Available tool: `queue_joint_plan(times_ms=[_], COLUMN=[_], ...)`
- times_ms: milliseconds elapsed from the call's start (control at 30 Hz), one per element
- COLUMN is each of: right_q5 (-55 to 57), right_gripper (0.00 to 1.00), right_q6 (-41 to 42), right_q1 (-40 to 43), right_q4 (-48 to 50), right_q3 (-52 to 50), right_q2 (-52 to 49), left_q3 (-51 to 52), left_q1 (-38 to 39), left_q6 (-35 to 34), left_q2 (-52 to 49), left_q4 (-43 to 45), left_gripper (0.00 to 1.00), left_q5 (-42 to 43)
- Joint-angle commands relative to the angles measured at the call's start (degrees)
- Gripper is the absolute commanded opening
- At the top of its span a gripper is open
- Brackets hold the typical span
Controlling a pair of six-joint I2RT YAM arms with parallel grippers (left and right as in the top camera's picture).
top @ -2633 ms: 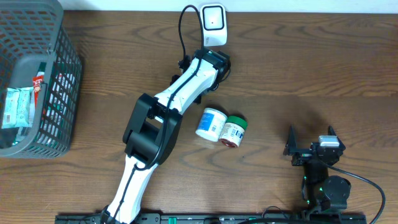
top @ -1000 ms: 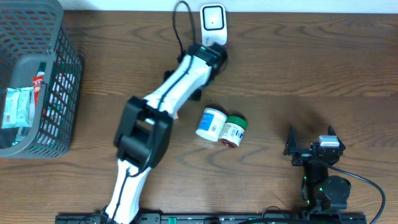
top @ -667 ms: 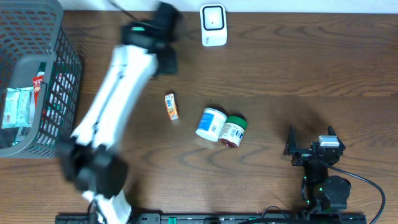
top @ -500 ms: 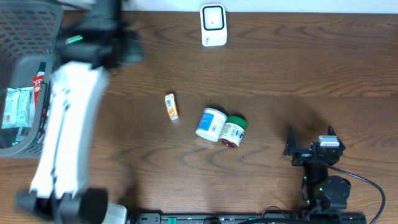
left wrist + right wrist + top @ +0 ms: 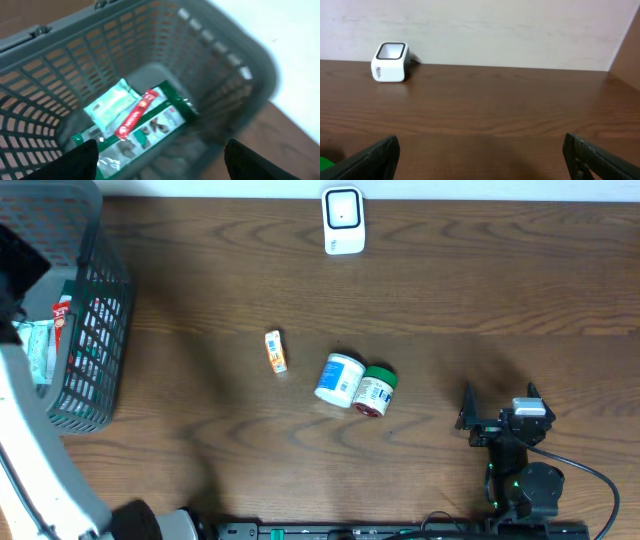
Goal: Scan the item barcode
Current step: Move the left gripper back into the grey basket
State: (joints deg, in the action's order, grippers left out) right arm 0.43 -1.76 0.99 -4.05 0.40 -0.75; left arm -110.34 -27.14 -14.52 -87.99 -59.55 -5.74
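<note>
From overhead, the small orange-and-white box (image 5: 275,351) lies on the table (image 5: 480,290) near two touching jars (image 5: 339,378), well apart from the white barcode scanner (image 5: 342,220) at the far edge, while the left arm (image 5: 30,450) reaches over the grey basket (image 5: 100,320). In the left wrist view, the left gripper (image 5: 167,159) hangs above that basket, fingers (image 5: 82,157) spread wide with nothing between them, packets (image 5: 125,107) lying on the basket floor. In the right wrist view, the right gripper (image 5: 480,155) sits low over the table, fingers fully apart and empty, the scanner far off left

one scanner (image 5: 342,220), basket (image 5: 100,310), box (image 5: 275,351); two jars (image 5: 340,378) (image 5: 376,390); perhaps three packets (image 5: 111,106).
</note>
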Motion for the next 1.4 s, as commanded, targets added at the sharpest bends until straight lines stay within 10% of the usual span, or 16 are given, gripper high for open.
queue_joint_plan(times_ms=[0,767,1367], right_q5=[0.1,0.1,0.1], right_gripper=[0.99,0.99,0.99], right_q6=[-0.2,-0.2,-0.2], right_q1=[-0.8,-0.8,-0.8], right_q4=[-0.2,-0.2,-0.2], right_q3=[-0.1,-0.1,-0.1], right_q2=[0.0,0.0,0.0], left_q3=[-0.3,-0.2,0.5], left_q1=[-3.2,-10.6,-10.6], left_q6=[7.7,23.3,25.3], left_q2=[-4.7,-36.2,-45.2], left_q4=[0.6,6.0,9.7], left_gripper=[0.80,0.63,0.54], left_q5=[8.4,21.7,16.2])
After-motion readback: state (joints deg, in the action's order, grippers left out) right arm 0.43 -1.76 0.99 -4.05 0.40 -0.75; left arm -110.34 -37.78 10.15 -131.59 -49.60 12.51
